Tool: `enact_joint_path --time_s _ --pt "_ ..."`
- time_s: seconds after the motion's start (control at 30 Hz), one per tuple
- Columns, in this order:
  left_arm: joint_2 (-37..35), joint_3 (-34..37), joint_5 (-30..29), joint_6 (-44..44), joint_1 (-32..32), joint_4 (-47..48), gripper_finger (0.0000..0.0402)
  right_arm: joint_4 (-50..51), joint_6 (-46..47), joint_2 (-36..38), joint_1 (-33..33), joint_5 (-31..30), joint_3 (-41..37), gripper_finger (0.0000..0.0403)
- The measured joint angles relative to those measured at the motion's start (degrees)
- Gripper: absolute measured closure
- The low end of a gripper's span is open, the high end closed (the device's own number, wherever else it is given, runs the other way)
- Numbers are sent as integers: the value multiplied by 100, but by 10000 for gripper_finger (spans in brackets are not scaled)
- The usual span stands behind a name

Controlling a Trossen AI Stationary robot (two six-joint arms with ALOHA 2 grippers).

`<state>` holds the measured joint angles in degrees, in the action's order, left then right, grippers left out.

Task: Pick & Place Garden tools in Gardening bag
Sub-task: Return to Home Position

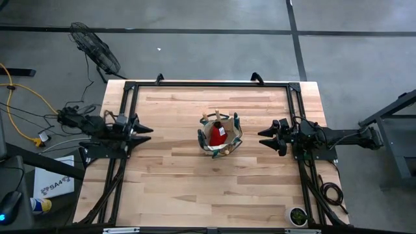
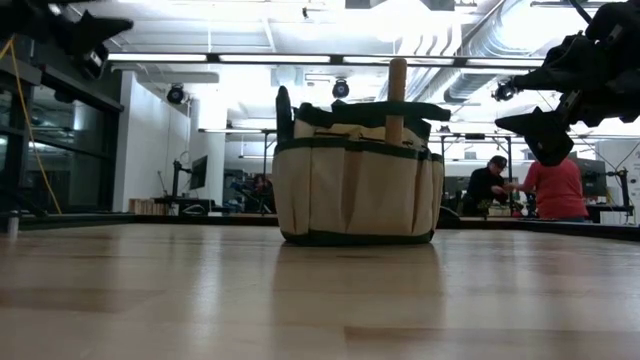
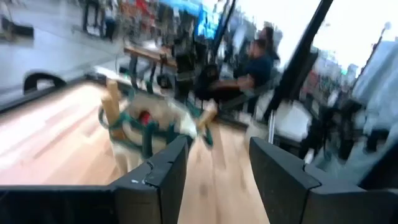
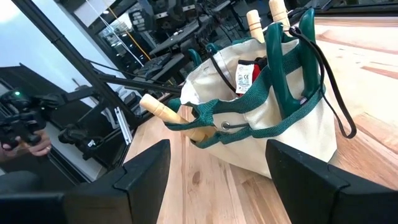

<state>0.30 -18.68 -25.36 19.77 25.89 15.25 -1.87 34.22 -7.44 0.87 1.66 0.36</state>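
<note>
All the garden tools (image 4: 255,25) I can find are in the gardening bag (image 2: 355,190), which stands at the centre of the high view. I see no stray tool on the table (image 1: 195,188). I judge the packing finished, with only parking my arms left.

My left gripper (image 1: 149,133) hangs at mid-left, my right gripper (image 1: 261,138) at mid-right. Both are well apart from the bag, with fingers spread on nothing.

The bag stands upright, mouth up. One wooden handle (image 2: 397,95) has its long axis vertical, a second handle (image 4: 163,111) leans outward at the rim, and the red glove (image 1: 217,134) lies in the middle.
</note>
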Motion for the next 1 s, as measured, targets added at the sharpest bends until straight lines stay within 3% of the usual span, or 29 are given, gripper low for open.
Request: enact_joint_path --time_s 0.3,0.53,0.73,1.0 --pt "15 478 418 -47 0 -52 241 20 0 -70 0 -8 0 146" --pt "11 1327 572 -300 2 -1567 306 22 2 -82 0 -6 0 147" --pt "12 1512 730 -599 0 -1726 393 25 0 -83 0 -6 0 147" --pt "9 1712 908 -910 0 -1813 401 25 0 -83 0 -6 0 147"
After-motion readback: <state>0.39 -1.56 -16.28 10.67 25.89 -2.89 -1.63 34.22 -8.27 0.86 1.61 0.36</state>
